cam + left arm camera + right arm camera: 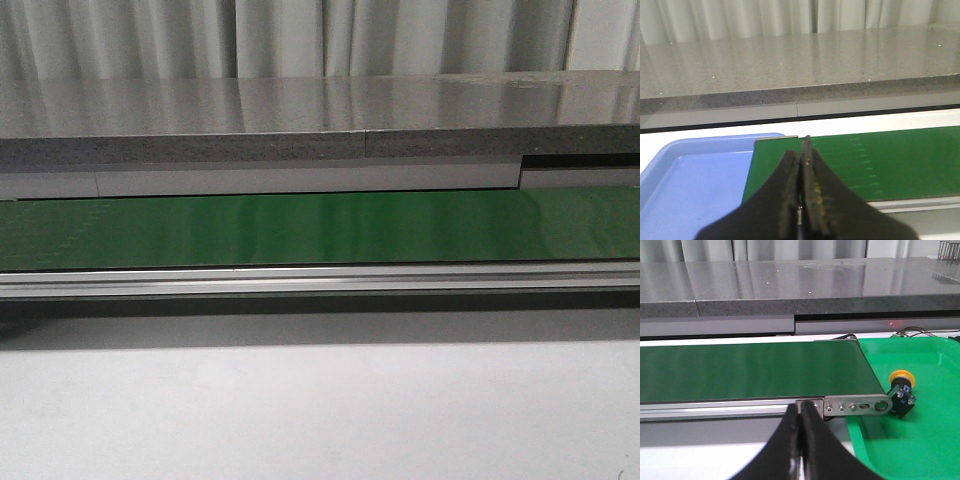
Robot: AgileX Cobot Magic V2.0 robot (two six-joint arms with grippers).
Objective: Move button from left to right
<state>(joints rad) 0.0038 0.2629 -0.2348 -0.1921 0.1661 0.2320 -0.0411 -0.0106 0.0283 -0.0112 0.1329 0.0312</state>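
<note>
The button [901,388], black-bodied with an orange-yellow round ring, lies on its side in the green tray [920,440], just past the end of the green conveyor belt [755,372]. My right gripper [801,408] is shut and empty, in front of the belt's metal rail, to the left of the button. My left gripper [802,152] is shut and empty, over the belt's other end [880,160] beside a blue tray [695,180]. No gripper shows in the front view, only the belt [320,228].
A grey stone counter [320,115] runs behind the belt. An aluminium rail [320,278] edges the belt's front, with white table [320,410] before it. Cables [920,332] lie behind the green tray.
</note>
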